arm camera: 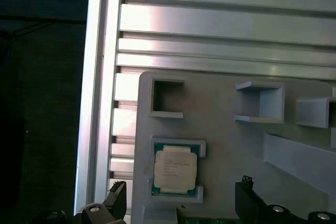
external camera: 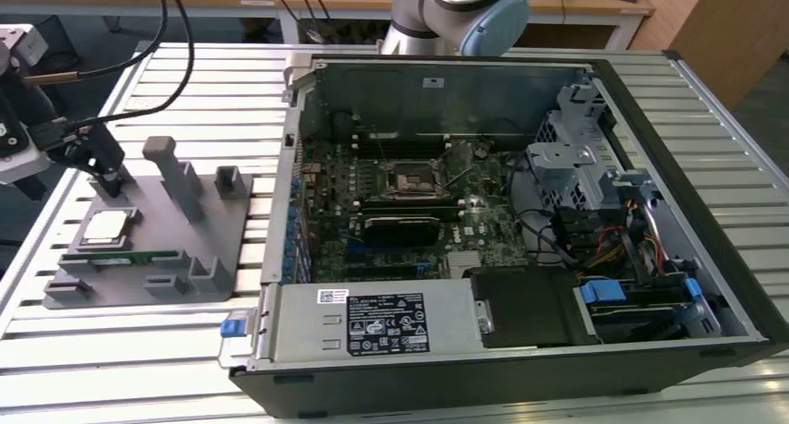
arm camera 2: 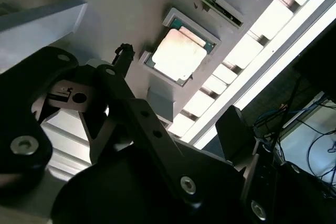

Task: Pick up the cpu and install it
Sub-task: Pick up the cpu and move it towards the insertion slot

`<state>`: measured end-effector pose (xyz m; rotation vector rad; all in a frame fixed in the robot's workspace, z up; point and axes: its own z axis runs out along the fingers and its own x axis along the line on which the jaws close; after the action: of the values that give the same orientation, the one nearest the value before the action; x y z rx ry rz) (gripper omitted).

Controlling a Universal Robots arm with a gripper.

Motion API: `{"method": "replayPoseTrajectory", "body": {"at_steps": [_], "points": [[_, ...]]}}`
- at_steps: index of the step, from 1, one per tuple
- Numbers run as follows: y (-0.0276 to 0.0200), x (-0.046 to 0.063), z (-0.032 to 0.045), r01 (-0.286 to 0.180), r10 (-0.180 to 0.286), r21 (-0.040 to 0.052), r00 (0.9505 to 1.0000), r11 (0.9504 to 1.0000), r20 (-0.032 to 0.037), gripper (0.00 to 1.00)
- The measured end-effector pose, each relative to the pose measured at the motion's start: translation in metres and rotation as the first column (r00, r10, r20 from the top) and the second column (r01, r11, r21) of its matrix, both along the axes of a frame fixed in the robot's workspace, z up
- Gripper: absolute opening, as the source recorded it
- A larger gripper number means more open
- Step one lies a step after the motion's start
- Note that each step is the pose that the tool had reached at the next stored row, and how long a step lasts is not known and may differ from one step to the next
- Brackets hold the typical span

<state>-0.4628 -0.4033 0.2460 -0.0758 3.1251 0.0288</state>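
Hovering over the grey holder (arm camera: 236, 150), the gripper (external camera: 109, 179) is open and empty; the cpu (arm camera: 176, 169) lies flat just below it, between the lines of its spread fingers.

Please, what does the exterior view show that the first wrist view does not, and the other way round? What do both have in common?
The exterior view adds the open computer case, the black socket on its motherboard, and the arm's base behind the case. The first wrist view adds a look down on the gripper. It is open, with one fingertip on each side of the cpu and not gripping it. Both views show the cpu lying in its nest on the gray fixture, which stands on the slatted table.
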Motion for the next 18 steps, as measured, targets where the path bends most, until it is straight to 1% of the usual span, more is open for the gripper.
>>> {"method": "replayPoseTrajectory", "body": {"at_steps": [6,18], "points": [[-0.0001,-0.002,-0.0108,0.034,-0.034,-0.0014,0.9994,0.9994,0.0001,0.89],[-0.0006,-0.002,-0.0328,0.037,-0.037,-0.0013,0.9993,0.9993,0.0002,0.89]]}}
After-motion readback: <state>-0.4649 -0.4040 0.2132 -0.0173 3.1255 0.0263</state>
